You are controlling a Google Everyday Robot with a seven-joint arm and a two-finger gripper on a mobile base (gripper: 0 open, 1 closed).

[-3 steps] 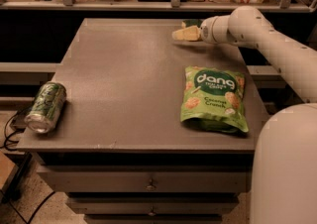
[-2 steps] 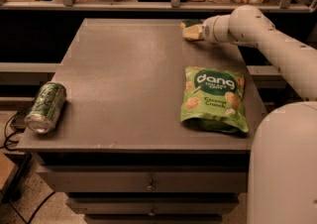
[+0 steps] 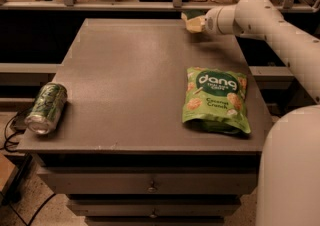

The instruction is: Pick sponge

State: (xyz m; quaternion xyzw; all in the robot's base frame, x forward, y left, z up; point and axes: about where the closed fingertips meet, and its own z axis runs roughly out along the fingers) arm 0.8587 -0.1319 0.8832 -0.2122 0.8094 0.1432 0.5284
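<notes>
My gripper [image 3: 193,24] is at the far edge of the grey table [image 3: 125,80], right of centre, reached in from the right on the white arm [image 3: 260,17]. A small dark green patch, which looks like the sponge's top [image 3: 194,14], shows right at the gripper's tip above the table's back edge. Most of the sponge is hidden by the gripper. The gripper is closed on it.
A bright green "dang" snack bag [image 3: 215,100] lies flat on the right half of the table. A green can [image 3: 46,107] lies on its side at the left edge. A railing [image 3: 125,5] and shelves run behind the table. Drawers [image 3: 150,185] are below the front.
The gripper has risen a little. The bag and can have not moved.
</notes>
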